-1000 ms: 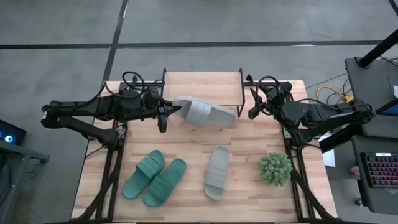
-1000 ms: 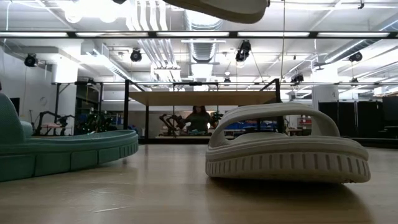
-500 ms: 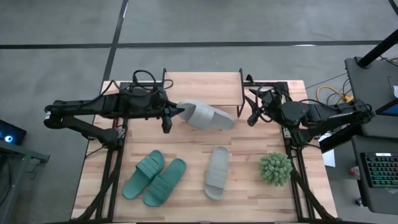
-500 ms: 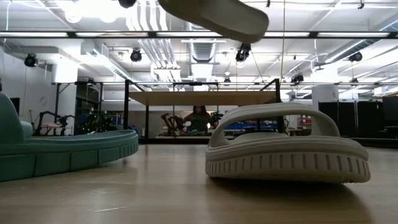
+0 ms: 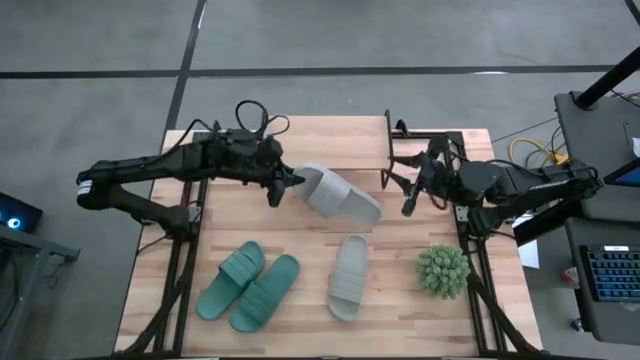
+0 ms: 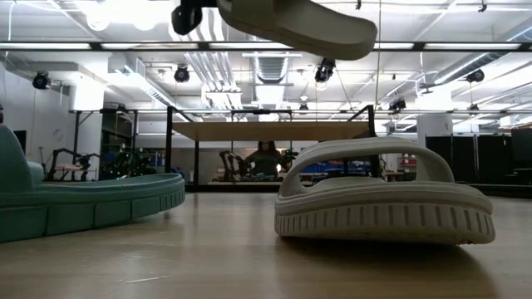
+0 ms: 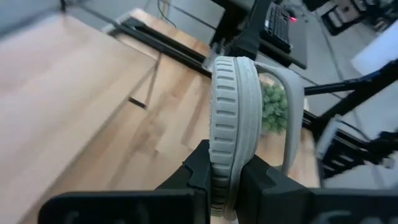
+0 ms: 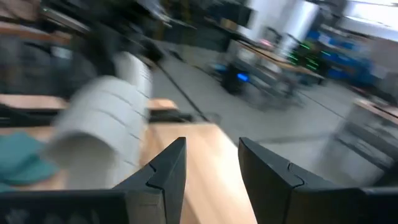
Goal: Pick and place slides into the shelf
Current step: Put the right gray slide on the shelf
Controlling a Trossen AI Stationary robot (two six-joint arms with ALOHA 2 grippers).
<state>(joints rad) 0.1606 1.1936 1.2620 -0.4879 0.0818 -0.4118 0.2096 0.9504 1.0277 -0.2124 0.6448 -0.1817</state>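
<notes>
My left gripper (image 5: 287, 184) is shut on a pale grey slide (image 5: 341, 195), held in the air just in front of the shelf (image 5: 325, 135), a low rack with a light wooden top on black legs. In the low view this slide (image 6: 291, 21) hangs high above the tabletop. The other pale slide (image 5: 348, 277) and the teal pair (image 5: 248, 286) lie sole-down on the table. My right gripper (image 5: 400, 190) hovers open to the right of the held slide, touching nothing; its wrist view shows that slide (image 8: 102, 127) blurred ahead. My left gripper pinches the pale slide's sole at one end (image 7: 225, 171) between its two fingers (image 7: 199, 169), coming level from the table's left. The slide is lifted clear and tilted, with its strap (image 7: 293, 102) on top and its free end pointing right.
A spiky green plant ball (image 5: 443, 270) sits near the table's right edge, close to the right arm. Black frame rails run along both sides of the table. Bare wood lies between the shelf and the slides on the table.
My left gripper has moved right and sunk a little, carrying the pale slide; the slide's free end has swung toward the near edge and tipped. My right gripper has shifted toward the near edge and turned toward the held slide.
</notes>
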